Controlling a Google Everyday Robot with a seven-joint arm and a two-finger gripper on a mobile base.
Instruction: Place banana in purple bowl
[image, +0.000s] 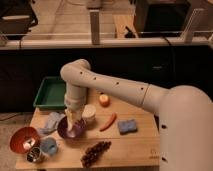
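- While the white arm (115, 92) reaches in from the right, it bends down over the left half of the bench (136, 146).
- A green tray (49, 93) sits at the back left.
- The purple bowl (62, 132) stands just beside a white cup (89, 112).
- The tool (71, 116) hangs directly over that bowl; I cannot tell whether it is gripping.
- The banana (70, 124) hangs right under the tool, above the bowl's inside.

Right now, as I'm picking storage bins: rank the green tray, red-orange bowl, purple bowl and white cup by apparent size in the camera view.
Largest: green tray.
Next, too alike to rank: red-orange bowl and purple bowl; the gripper hangs over the purple one, hiding part of it.
Smallest: white cup.
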